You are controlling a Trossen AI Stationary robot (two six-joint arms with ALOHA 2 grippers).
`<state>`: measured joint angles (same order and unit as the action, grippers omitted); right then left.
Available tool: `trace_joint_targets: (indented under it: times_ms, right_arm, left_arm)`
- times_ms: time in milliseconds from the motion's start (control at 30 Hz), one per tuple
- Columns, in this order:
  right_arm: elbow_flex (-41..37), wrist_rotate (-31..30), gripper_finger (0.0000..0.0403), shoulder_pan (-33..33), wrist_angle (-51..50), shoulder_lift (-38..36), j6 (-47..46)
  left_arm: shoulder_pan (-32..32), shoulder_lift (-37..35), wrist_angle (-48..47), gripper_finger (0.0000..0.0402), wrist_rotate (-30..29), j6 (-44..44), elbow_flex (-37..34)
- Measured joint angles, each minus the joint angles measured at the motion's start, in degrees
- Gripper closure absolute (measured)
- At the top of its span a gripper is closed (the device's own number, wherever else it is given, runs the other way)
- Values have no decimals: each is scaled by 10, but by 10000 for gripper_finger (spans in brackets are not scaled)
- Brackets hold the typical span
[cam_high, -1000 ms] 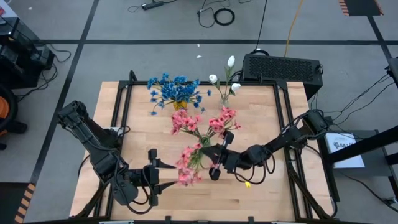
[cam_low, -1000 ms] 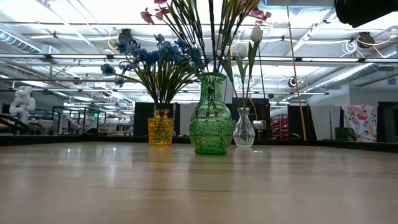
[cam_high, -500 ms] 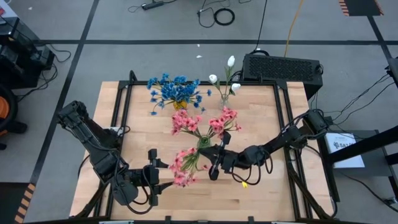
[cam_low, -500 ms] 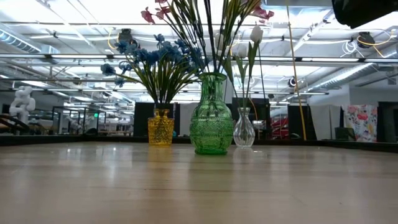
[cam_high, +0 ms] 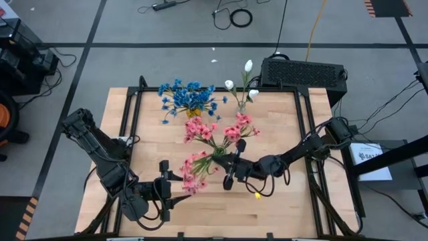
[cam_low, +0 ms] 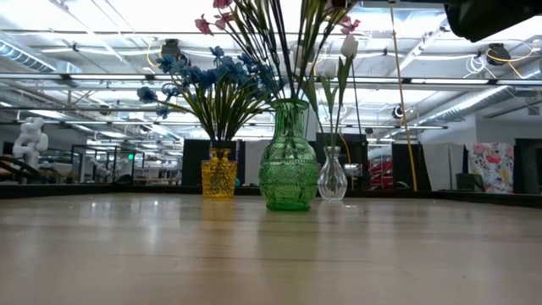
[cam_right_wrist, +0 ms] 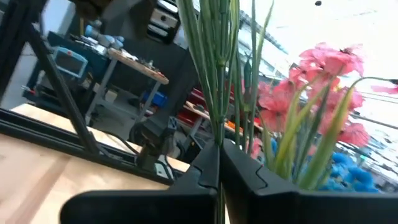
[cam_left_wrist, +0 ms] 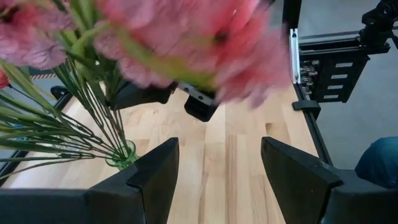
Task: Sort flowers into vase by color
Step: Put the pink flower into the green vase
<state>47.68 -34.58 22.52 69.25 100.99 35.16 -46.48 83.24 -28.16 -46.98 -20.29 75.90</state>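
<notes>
Pink sprig (cam_high: pixel 194 175) was held by its stem in the right gripper (cam_high: pixel 226 179), fingers clamped shut, just beside the green vase (cam_low: pixel 288 157). Insertion seemed underway; the stem needed guiding into its mouth. The left gripper (cam_high: pixel 175 189) waited nearby, fingers apart, empty.

Bright light comes from long ceiling lamps (cam_low: pixel 102 17) above me. They glare white in the low view and shine on my worktop (cam_low: pixel 271 254). Close to my left wrist, the pink flowers (cam_left_wrist: pixel 186 43) look very blurry. Shadows are soft and small.
</notes>
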Motion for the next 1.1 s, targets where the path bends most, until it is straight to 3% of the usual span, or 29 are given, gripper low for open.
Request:
trace_joint_targets:
  times_ms: [267, 400, 733, 1100]
  right_arm:
    - [0, -33, 394, 0, -24, 0, 33]
    - [0, -41, 363, 0, -23, 0, 34]
    - [0, -141, 279, 21, -18, 0, 37]
    - [11, -196, 217, 65, -18, 0, 51]
  left_arm:
    - [0, 0, -11, 167, 0, -3, 0]
    - [0, 0, -11, 167, 0, -3, 0]
    - [0, 0, -14, 167, -2, -3, 0]
    - [0, 0, -22, 167, -28, 1, 0]
